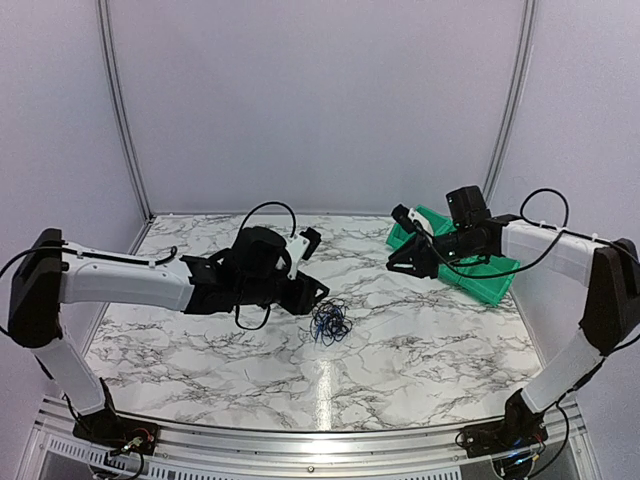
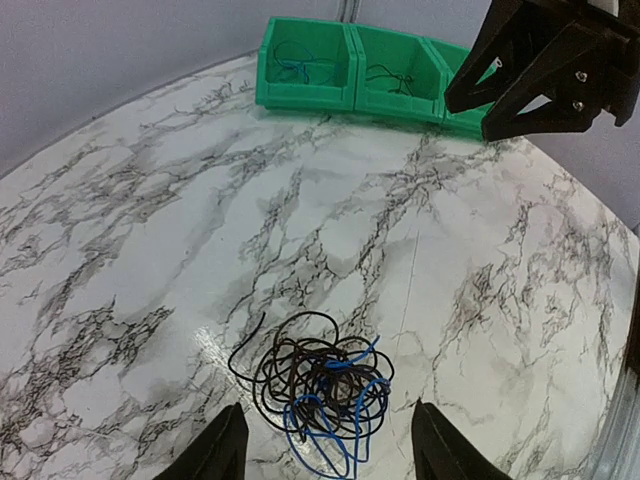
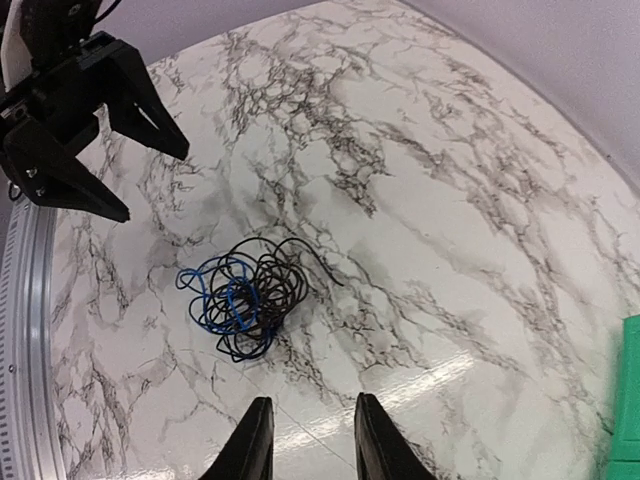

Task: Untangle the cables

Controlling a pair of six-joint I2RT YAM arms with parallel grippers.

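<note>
Seemingly for a grasp, the cables (image 2: 320,385) are framed by the wide, empty left end effector (image 2: 330,420); the right end effector (image 3: 313,402) is held narrow and empty.

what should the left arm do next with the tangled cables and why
Probably lower the left tool onto the loose wad of thin black and blue cables and pinch a strand at its edge. The wad lies free on the white marble table, and that tool hangs open right by it, nearer than the right tool.
</note>
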